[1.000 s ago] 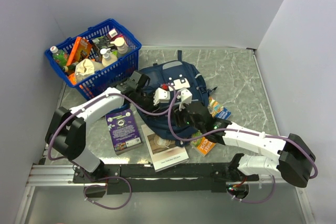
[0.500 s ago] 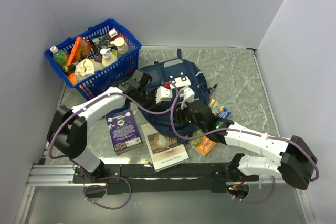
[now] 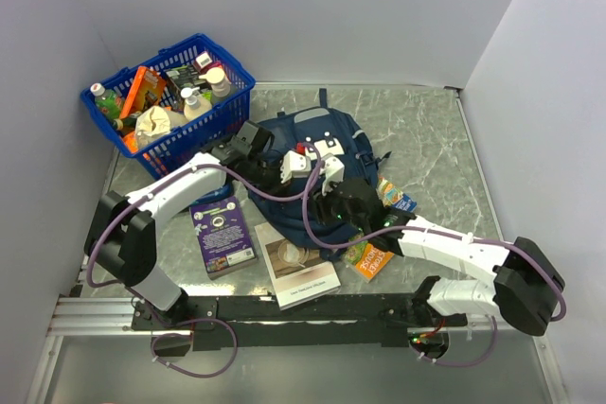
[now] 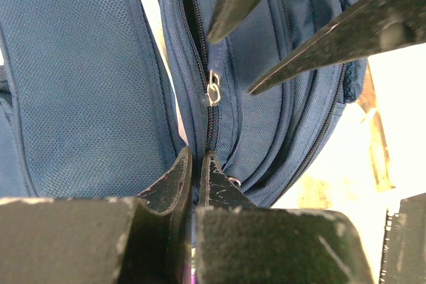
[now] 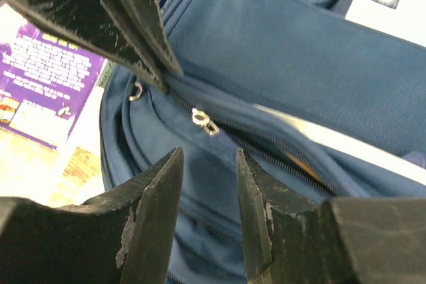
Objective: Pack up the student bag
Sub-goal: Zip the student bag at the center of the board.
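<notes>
Along the student bag [image 3: 346, 144] zip: your left gripper [image 4: 195, 161], pressed together; right gripper [image 5: 208, 156], spread; zip pull [image 4: 213, 89] between them.

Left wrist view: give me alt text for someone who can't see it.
The left hand is pinched shut on the zip seam of the navy student bag, just below a silver zip pull. The right hand pokes in from above, its dark fingers apart beside that pull.

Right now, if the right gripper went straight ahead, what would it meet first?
The bag. The right gripper points, jaws open, at fabric just below a zip pull; how near is unclear.
</notes>
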Robot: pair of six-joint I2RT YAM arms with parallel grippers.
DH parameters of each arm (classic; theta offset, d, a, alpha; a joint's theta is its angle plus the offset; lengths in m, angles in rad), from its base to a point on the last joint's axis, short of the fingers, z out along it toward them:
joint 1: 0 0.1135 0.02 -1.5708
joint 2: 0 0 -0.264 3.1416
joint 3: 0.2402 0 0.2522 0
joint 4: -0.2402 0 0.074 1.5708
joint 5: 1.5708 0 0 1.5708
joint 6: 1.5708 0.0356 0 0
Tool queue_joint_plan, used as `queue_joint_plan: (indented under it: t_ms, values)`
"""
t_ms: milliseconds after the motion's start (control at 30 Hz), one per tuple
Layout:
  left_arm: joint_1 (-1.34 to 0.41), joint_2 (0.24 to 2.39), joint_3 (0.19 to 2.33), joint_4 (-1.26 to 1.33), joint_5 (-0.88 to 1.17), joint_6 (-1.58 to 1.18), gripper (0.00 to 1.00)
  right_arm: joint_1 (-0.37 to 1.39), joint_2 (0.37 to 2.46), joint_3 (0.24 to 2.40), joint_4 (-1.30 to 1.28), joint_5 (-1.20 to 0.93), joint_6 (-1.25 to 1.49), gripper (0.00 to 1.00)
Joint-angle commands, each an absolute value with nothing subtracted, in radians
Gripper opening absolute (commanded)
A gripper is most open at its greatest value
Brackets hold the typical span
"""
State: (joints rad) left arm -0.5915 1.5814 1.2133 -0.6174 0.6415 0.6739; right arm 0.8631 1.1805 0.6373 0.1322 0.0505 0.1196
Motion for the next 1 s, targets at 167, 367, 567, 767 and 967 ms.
queue_joint_plan:
  t_ms: [167,367,567,767,967]
  values:
    - [-0.591,1.532,1.298,-0.719,0.804,0.646,0.01,0.857,1.242,0.652,0.293,0.038,0.103,0.42]
    - [-0.583,1.532,1.315,-0.729,0.799,0.641,0.01,0.857,1.243,0.618,0.311,0.031,0.120,0.33]
    - [-0.578,1.543,1.325,-0.716,0.831,0.597,0.01,0.862,1.215,0.554,0.359,0.025,0.169,0.29]
    - [-0.577,1.545,1.296,-0.709,0.864,0.568,0.01,0.861,1.120,0.476,0.440,0.006,0.281,0.44]
    - [-0.578,1.539,1.290,-0.703,0.850,0.571,0.01,0.858,1.126,0.485,0.411,-0.067,0.279,0.45]
